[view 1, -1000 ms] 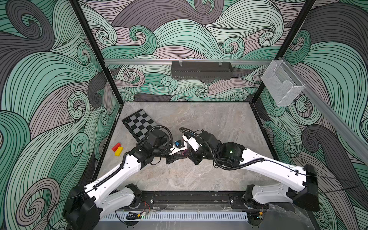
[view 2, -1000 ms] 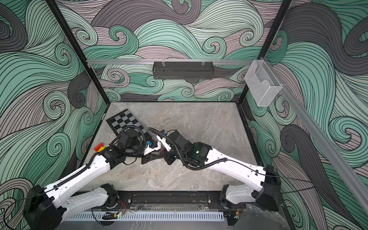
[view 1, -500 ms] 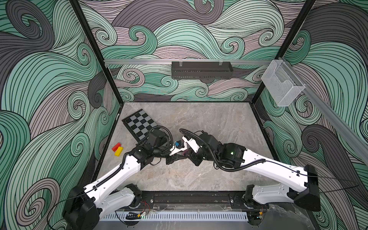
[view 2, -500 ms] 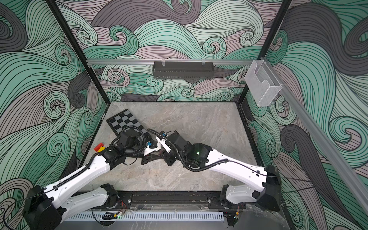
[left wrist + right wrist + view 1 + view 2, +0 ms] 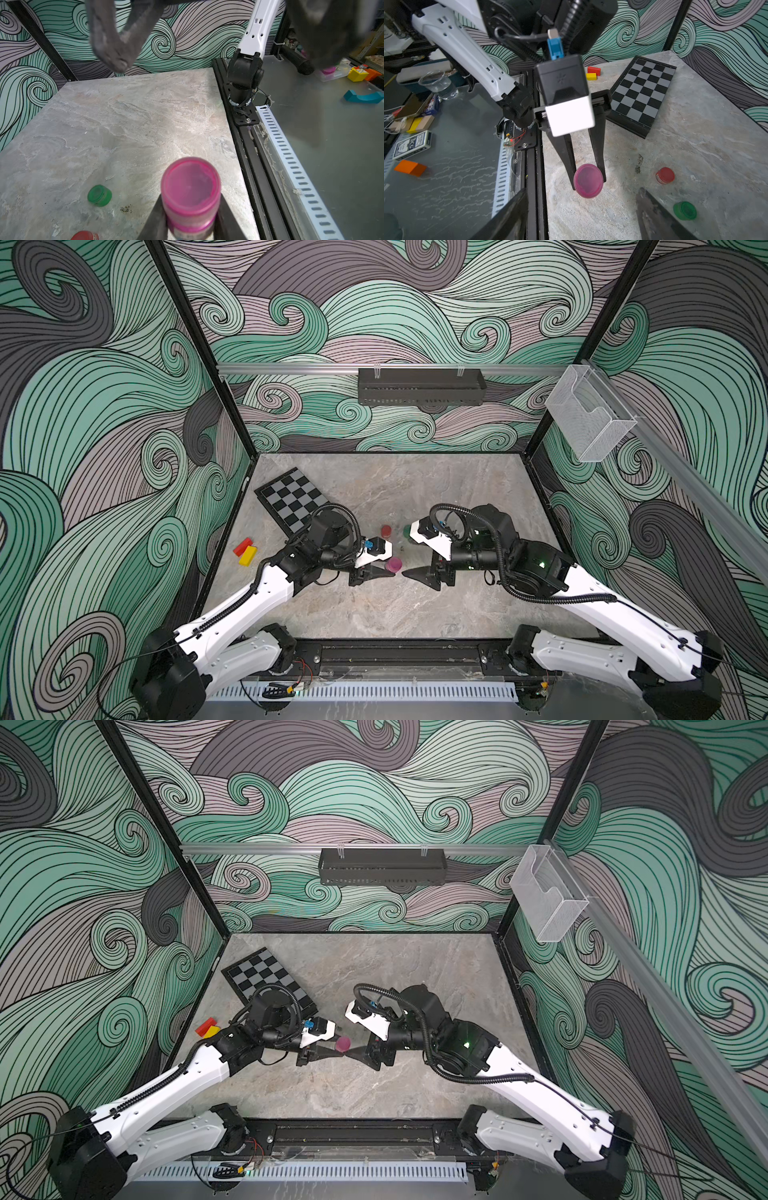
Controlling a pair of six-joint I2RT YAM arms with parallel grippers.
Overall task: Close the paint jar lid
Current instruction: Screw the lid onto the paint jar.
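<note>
Right end effector (image 5: 417, 574) has backed off the pink paint jar (image 5: 190, 197) and spread its jaws; it holds nothing. Left end effector (image 5: 380, 571) clamps the jar body over mid-desk (image 5: 124, 124), lid apparently seated. Jar looks small, light, rigid, probably slick plastic; take the lid by its rim. Jar label unreadable.

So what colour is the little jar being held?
The paint jar is magenta pink, clearest in the left wrist view.
</note>
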